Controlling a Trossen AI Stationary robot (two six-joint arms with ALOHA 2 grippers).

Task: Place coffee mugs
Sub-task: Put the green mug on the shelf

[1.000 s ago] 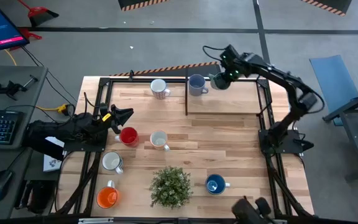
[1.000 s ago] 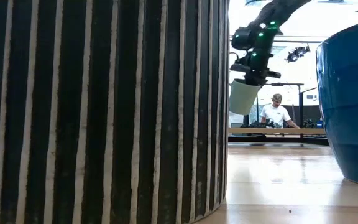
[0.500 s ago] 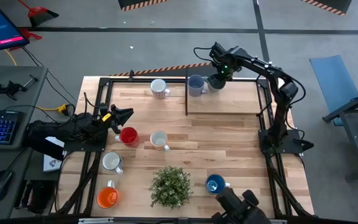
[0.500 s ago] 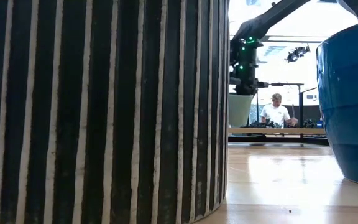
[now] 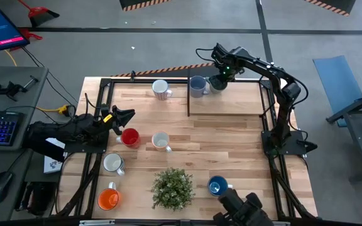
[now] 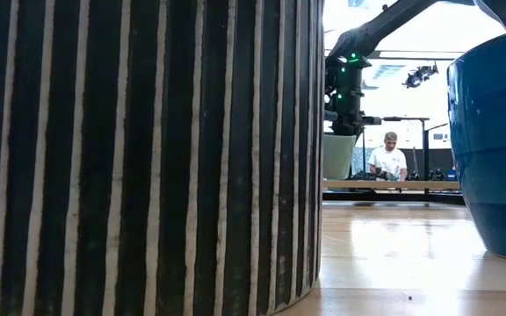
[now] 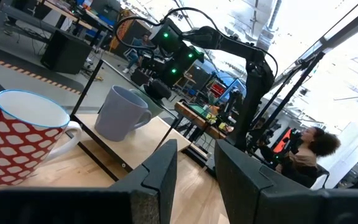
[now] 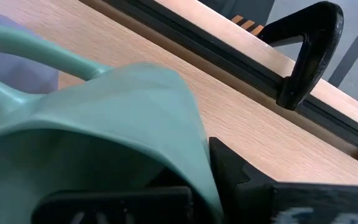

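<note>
Right hand is at the far edge of the surface, closed on the rim of a green mug; one finger is inside the cup, as the right wrist view shows. I judge the mug is being set down just beside the lavender-blue mug, on the far raised part of the surface. In the low view the green mug stands upright, mouth up, its long axis vertical, directly under the hand, so the release needs only an opening and a straight lift. Its handle points toward the lavender-blue neighbour, and little space is left between them. Left hand waits near the red mug with fingers partly open, holding nothing. Nearer the front stand the orange mug, the plant and the blue mug; they are well apart from the right hand.
</note>
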